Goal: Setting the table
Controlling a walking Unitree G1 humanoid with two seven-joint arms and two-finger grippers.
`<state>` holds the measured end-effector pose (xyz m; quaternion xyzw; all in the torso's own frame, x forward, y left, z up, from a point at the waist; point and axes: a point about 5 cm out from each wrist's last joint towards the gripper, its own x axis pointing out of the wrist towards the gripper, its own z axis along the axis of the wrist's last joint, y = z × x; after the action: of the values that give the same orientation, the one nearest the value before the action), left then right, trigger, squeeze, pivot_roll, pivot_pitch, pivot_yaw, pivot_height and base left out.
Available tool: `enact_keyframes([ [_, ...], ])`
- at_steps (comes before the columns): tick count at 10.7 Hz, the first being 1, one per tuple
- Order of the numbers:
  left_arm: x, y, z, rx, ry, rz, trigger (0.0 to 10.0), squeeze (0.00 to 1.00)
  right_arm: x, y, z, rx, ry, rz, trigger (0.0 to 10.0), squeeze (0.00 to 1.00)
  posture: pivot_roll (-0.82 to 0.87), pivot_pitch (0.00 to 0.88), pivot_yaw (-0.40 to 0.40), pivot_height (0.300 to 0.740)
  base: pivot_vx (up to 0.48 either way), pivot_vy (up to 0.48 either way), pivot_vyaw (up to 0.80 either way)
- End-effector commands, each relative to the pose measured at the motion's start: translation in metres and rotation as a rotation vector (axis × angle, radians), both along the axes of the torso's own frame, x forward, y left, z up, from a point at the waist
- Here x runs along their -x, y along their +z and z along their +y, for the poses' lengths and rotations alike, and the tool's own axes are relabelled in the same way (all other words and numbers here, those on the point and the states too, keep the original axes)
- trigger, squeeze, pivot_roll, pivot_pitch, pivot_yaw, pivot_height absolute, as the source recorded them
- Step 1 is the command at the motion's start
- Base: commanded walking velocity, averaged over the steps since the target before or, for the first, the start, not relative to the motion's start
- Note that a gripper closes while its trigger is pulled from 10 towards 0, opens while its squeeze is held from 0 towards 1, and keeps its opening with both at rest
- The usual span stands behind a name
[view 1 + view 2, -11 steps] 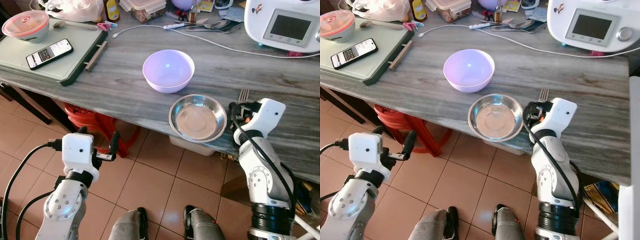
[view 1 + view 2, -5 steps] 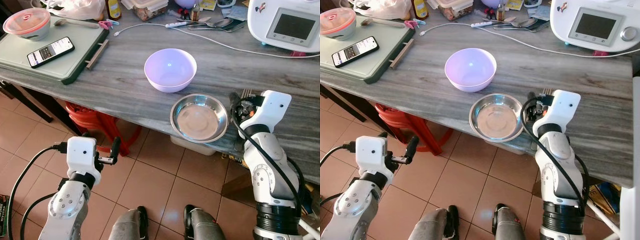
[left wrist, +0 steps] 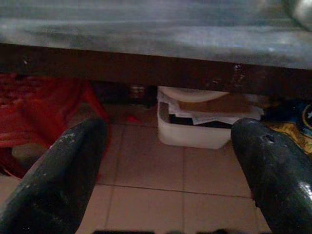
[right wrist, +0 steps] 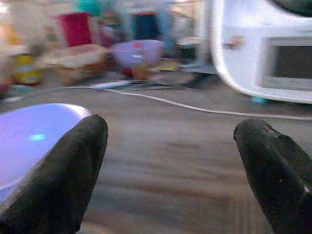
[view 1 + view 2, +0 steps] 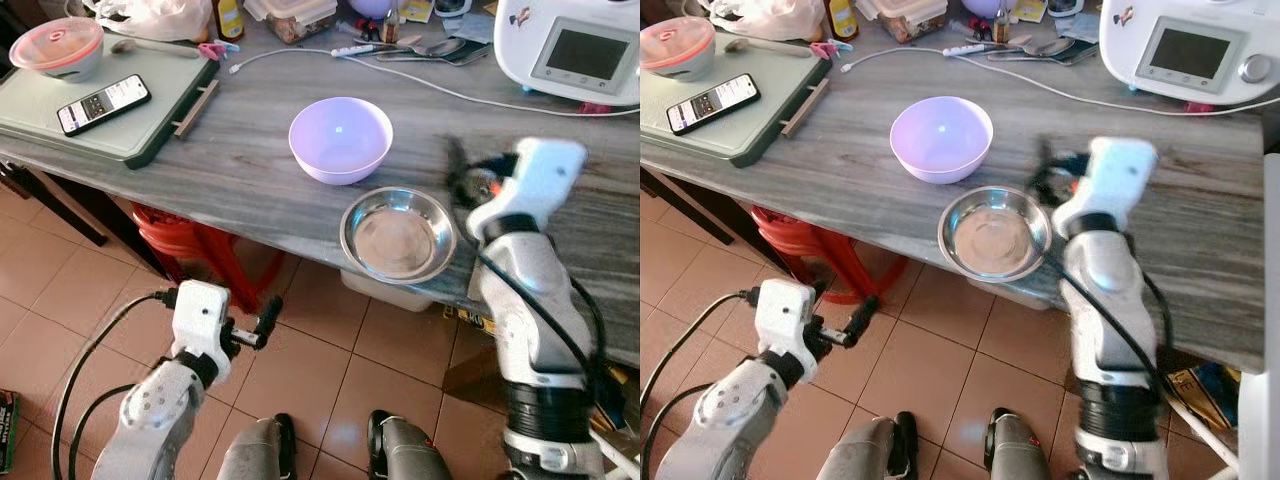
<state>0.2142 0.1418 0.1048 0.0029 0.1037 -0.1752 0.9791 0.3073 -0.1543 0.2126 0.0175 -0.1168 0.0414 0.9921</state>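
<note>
A: Largest item first?

B: Grey wood-grain table (image 5: pixel 250 170). On it, a white kitchen appliance (image 5: pixel 570 45) at the far right corner and a green tray (image 5: pixel 90 115) at the far left, bearing a phone (image 5: pixel 104 103) and a lidded pink-rimmed container (image 5: pixel 52 47).

A: Task items?

B: Lilac bowl (image 5: pixel 340 138), mid-table. Steel bowl (image 5: pixel 397 235), just beside it at the near edge, rim overhanging slightly. No fork can be made out now; the area by the right wrist is blurred.

A: Grippers?

B: Right gripper (image 4: pixel 170 161): above the table right of the steel bowl, fingers spread wide, empty. Left gripper (image 3: pixel 170 161): low, just off the near table edge, fingers apart, holding nothing, idle.

A: Handling note?

B: Judgement: the right arm appears mid-repositioning. Any next reach should come down slowly and clear of the steel bowl, since a nudge could tip it off the edge.

A: Obstructions?

B: White cable (image 5: pixel 400 75) across the far table; clutter of jars and spoons (image 5: pixel 430 48) behind it. Below: red stool (image 5: pixel 190 250), white bin (image 3: pixel 192 129).
</note>
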Motion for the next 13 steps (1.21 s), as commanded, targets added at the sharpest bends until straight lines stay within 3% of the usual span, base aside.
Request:
enact_keyframes([
  [1, 0.001, -0.004, 0.010, -0.051, 0.044, -0.001, 10.0, 0.00, 0.004, 0.003, 0.021, 0.016, 0.125, -0.031, 10.0, 0.31, 0.07, 0.182, 0.068, 0.740, 0.000, 0.000, 0.00],
  [2, -0.003, -0.004, 0.022, -0.100, 0.133, -0.022, 10.0, 0.00, 0.011, 0.004, 0.040, 0.066, 0.246, -0.065, 10.0, 0.26, 0.07, 0.177, 0.063, 0.740, 0.000, 0.000, 0.00],
  [3, -0.009, -0.001, 0.052, -0.162, 0.362, -0.058, 10.0, 0.00, 0.021, 0.005, 0.066, 0.139, 0.424, -0.112, 10.0, 0.25, 0.08, 0.164, 0.051, 0.740, 0.000, 0.000, 0.00],
  [4, -0.012, 0.002, 0.064, -0.169, 0.445, -0.087, 10.0, 0.00, 0.025, 0.003, 0.074, 0.169, 0.483, -0.123, 10.0, 0.25, 0.08, 0.155, 0.042, 0.740, 0.000, 0.000, 0.00],
  [13, -0.013, 0.005, 0.068, -0.172, 0.479, -0.106, 10.0, 0.00, 0.028, 0.000, 0.079, 0.180, 0.523, -0.118, 10.0, 0.24, 0.08, 0.150, 0.039, 0.740, 0.000, 0.000, 0.00],
])
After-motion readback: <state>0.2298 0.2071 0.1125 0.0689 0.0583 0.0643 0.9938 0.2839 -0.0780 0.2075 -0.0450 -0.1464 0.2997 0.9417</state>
